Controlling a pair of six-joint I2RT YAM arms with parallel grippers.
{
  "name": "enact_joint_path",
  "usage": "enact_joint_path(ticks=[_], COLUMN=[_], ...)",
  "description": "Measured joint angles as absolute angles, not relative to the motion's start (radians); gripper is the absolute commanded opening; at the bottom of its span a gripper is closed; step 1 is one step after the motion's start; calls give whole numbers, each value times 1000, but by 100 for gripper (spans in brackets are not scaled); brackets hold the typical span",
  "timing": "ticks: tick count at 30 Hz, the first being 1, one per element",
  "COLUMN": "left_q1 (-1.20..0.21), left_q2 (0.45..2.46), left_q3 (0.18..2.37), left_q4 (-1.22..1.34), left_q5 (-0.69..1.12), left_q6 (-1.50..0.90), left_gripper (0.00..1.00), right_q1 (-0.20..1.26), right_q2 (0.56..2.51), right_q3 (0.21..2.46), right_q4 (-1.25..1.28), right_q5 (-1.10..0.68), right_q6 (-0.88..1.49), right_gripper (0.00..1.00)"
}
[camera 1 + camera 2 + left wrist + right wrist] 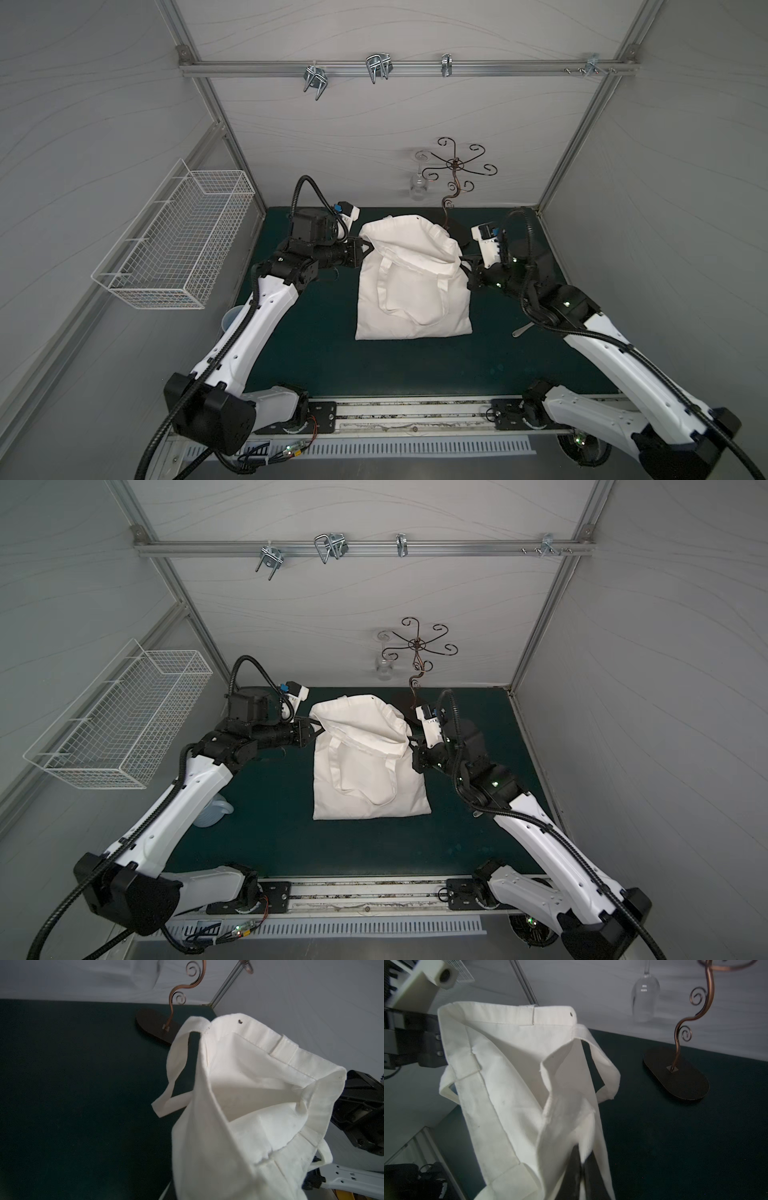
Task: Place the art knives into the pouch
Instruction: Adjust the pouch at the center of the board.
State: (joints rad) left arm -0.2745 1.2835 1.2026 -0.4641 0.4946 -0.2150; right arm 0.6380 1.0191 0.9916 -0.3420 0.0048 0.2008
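Green mat [415,365]: the only big item on it is the pouch [409,291], dead centre. The bottom half lies flat on the mat, plain side up, with one loop handle [415,320] draped over it. The top half is lifted off the mat toward the back wall, mouth [249,1095] spread wide. Both wrist views look straight in and I see nothing inside. My read: the two arms act purely as a frame, one on each side of the mouth, so the opening is a usable target instead of a collapsed slit.

Wire basket [174,245] on the left wall, not involved. Glass stand [455,166] with one wine glass [417,183] hanging on it sits just behind the pouch. Its base [675,1074] is near the raised rim, so I'd watch that.

Left gripper [366,248]: jaws pinched down to almost nothing on the rim hem at its side of the mouth. Right gripper [466,265]: same, clamped on the opposite side of the rim. Both hold fabric only, no tool.

Problem: both claws are busy, so nothing is free to carry the art knife. I can't positively find it. A slim grey object [523,331] pokes out from under the right arm on the mat, apart from the pouch. It may be the knife, but it's too small to tell.
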Motion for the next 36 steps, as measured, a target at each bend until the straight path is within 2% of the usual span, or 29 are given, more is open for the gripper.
enact_joint_path(ticks=[3, 12, 15, 22, 29, 36], left_q1=[-274, -273, -273, -259, -255, -255], left_q2=[1311, 1314, 1305, 1258, 1240, 1240], left_q3=[1144, 1140, 1140, 1135, 1135, 1135], left_q4=[-428, -340, -329, -316, -289, -288], left_q5=[463, 387, 376, 359, 370, 377], left_q6=[-225, -237, -237, -247, -270, -278], left_gripper=[0, 0, 4, 5, 6, 7], right_q1=[637, 630, 617, 587, 587, 585], right_q2=[1071, 1134, 1157, 1158, 1206, 1285], right_q3=[913, 943, 965, 1002, 1079, 1131], right_q4=[-250, -130, -122, -88, -47, -40], right_q5=[37, 74, 66, 10, -114, -198], right_q6=[215, 212, 214, 214, 223, 233], right_gripper=[0, 1, 18, 38, 42, 42])
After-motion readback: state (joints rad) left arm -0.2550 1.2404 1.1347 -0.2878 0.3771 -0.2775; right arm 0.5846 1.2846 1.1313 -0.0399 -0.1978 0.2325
